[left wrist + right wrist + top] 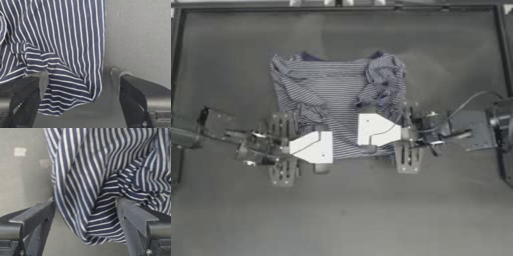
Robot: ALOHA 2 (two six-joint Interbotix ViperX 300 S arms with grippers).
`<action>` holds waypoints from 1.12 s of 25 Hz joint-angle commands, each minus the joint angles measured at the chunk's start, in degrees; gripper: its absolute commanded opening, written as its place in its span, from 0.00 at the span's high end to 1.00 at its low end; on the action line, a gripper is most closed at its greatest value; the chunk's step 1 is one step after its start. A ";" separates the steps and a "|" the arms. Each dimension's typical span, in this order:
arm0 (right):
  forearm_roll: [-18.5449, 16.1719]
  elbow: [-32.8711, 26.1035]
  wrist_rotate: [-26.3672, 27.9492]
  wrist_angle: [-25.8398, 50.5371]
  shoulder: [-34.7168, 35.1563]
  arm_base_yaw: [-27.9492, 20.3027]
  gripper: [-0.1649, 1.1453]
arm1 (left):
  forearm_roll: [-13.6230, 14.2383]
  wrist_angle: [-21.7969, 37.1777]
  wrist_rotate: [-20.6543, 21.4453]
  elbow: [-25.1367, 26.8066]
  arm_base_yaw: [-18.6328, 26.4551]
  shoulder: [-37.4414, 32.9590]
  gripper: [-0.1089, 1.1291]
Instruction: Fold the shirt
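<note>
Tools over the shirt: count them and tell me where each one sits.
2. The left tool is open at the near left corner of the striped shirt. The right tool is open over its near right part, cloth between its jaws.

One striped shirt, two pincers, left and right, one table.

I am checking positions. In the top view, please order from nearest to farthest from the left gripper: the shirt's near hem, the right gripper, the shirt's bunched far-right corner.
1. The shirt near hem, just beside the left gripper.
2. The right gripper, over the hem's right part.
3. The bunched corner, far right.
</note>
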 commanded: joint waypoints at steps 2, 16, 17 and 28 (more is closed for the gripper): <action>-1.93 -0.09 1.49 -0.09 -0.70 0.00 0.13 | 0.79 1.05 -0.18 -1.14 0.18 -0.62 0.11; -3.16 1.05 3.78 0.70 1.05 0.70 0.76 | 2.64 3.25 0.00 -1.49 -0.44 0.62 0.81; -3.25 1.05 3.78 0.70 1.05 0.97 0.84 | 3.16 3.43 0.00 -1.32 -0.79 0.62 0.84; -0.62 0.79 4.39 0.79 0.26 1.49 0.83 | 4.57 4.39 -1.67 -1.41 -2.29 -0.18 0.87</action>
